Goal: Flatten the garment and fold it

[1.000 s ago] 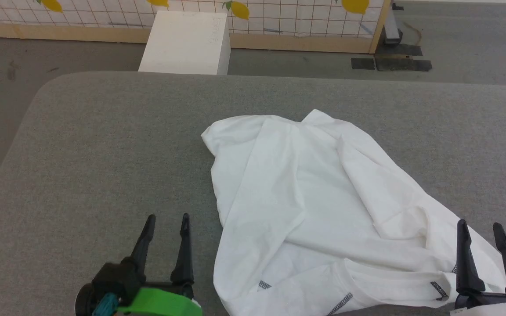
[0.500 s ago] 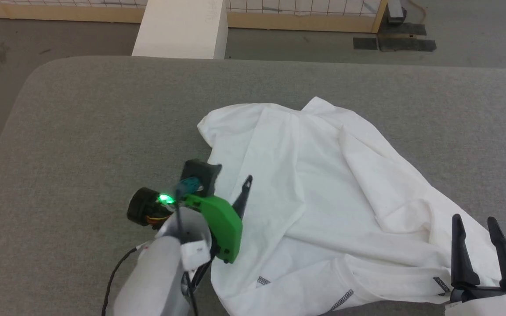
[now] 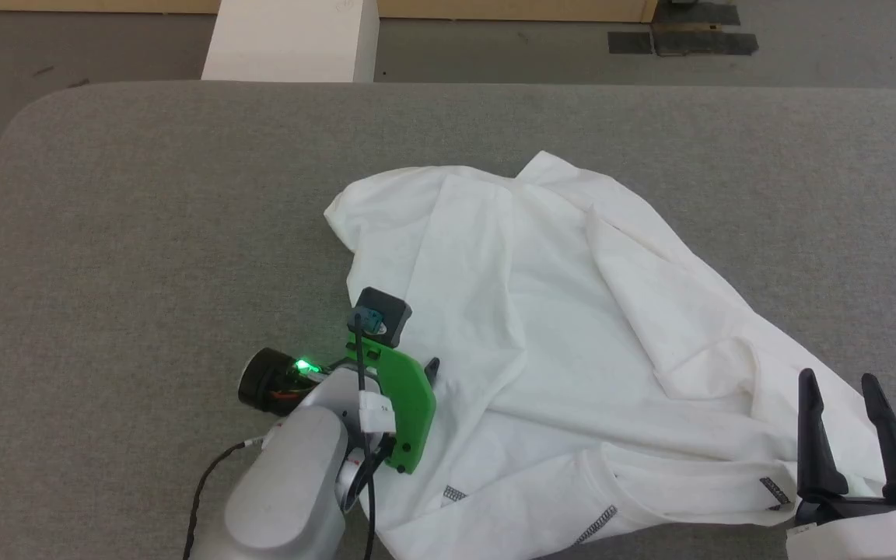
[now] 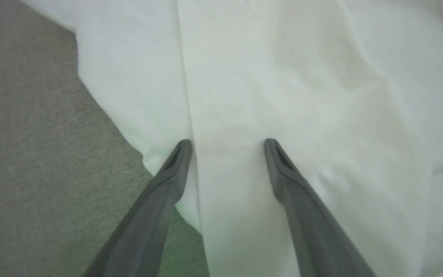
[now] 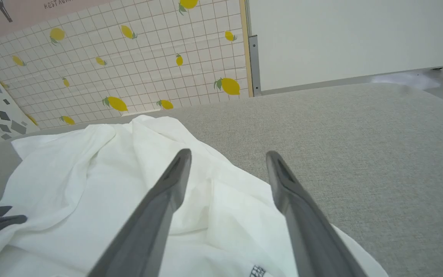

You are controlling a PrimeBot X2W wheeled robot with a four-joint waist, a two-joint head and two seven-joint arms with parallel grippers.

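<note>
Presently, the white T-shirt (image 3: 557, 327) lies rumpled on the grey padded table (image 3: 145, 233), spanning centre to lower right of the head view. The left gripper (image 4: 227, 143), fingers apart, points down at the shirt's left edge; contact cannot be confirmed. The right gripper (image 3: 838, 377), fingers apart, holds nothing at lower right.

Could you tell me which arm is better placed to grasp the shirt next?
Left, probably. The left gripper is open, fingertips straddling a fold near the left edge of the garment; the right gripper, also open, points across the cloth rather than down at it.
</note>
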